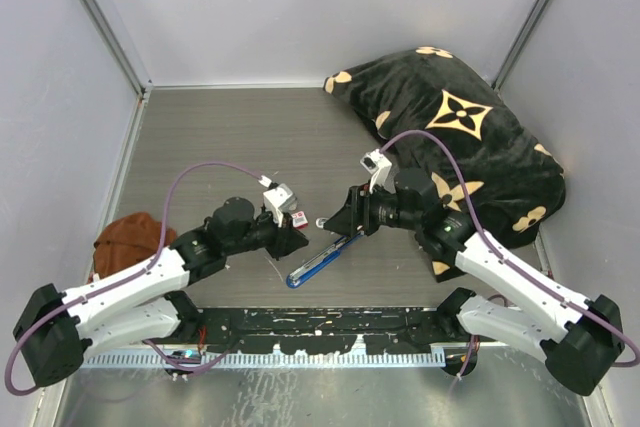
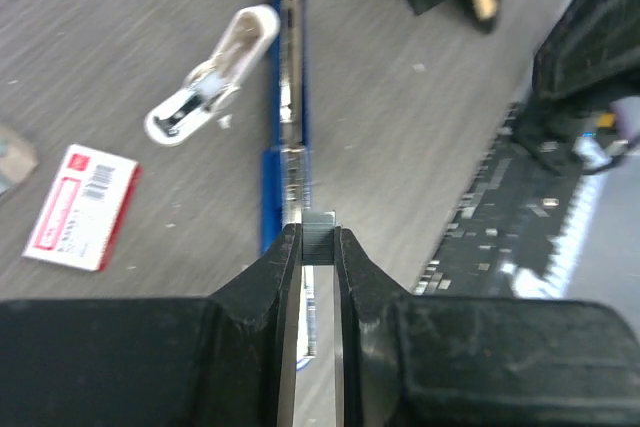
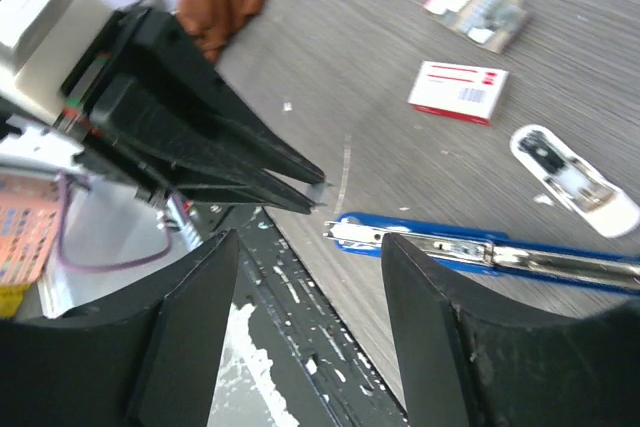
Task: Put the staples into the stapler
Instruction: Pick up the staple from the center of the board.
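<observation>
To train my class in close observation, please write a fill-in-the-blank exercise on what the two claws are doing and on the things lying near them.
1. The left claw is shut on a small block of ___.
2. The stapler is ___ with a silver inner channel.
3. The right claw is not shut but ___.
4. The small oblong piece beside the stapler is ___ in colour.

Missing words: staples; blue; open; white.
</observation>
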`<state>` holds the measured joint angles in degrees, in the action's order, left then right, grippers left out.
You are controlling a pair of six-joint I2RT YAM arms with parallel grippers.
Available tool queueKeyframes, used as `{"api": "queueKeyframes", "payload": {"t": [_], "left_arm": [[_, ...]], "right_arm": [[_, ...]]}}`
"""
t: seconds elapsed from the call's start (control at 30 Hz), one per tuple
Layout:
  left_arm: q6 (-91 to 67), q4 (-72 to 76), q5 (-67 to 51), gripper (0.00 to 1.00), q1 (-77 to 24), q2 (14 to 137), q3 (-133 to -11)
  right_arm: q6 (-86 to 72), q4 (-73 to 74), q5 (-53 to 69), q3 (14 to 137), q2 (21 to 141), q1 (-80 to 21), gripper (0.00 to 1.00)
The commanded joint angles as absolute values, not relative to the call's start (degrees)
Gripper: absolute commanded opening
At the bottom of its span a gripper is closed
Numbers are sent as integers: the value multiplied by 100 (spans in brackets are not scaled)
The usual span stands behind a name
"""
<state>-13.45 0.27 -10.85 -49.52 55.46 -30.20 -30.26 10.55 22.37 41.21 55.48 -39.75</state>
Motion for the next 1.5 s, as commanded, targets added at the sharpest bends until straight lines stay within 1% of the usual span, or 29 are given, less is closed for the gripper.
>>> {"api": "queueKeyframes", "payload": {"t": [0.0,0.13,0.23,0.4,0.57,0.83,1.03,1.23,1.33,1.47], "left_arm": [[-2135,88,-2871,7,-4586,5225,-3314],[-2829,426,-4102,6,-4251,5129,-3338],[-3261,716,-4754,5,-4094,5101,-3357],[-3751,1059,-5241,5,-4052,5077,-3400],[-3869,1120,-5313,5,-4047,4997,-3414],[-3964,1195,-5246,5,-4045,4910,-3419],[-3957,1195,-5155,5,-4045,4827,-3401],[-3955,1195,-5085,4,-4044,4785,-3367],[-3947,1170,-5073,4,-4045,4781,-3375],[-3929,1136,-5063,4,-4045,4764,-3384]], "right_arm": [[-2614,517,3472,4257,5288,-3958,66],[-2573,223,4322,4243,5451,-3966,68],[-2567,70,4647,4231,5561,-3985,69],[-2638,-100,4918,4250,5831,-4178,68],[-2767,-336,5057,4240,6016,-4346,66],[-3171,-872,5458,4140,6112,-4399,48],[-3268,-870,5599,4080,6184,-4399,36],[-3292,-835,5683,4069,6209,-4401,31],[-3359,-926,5715,4053,6203,-4395,27],[-3474,-1119,5772,4031,6204,-4401,25]]}}
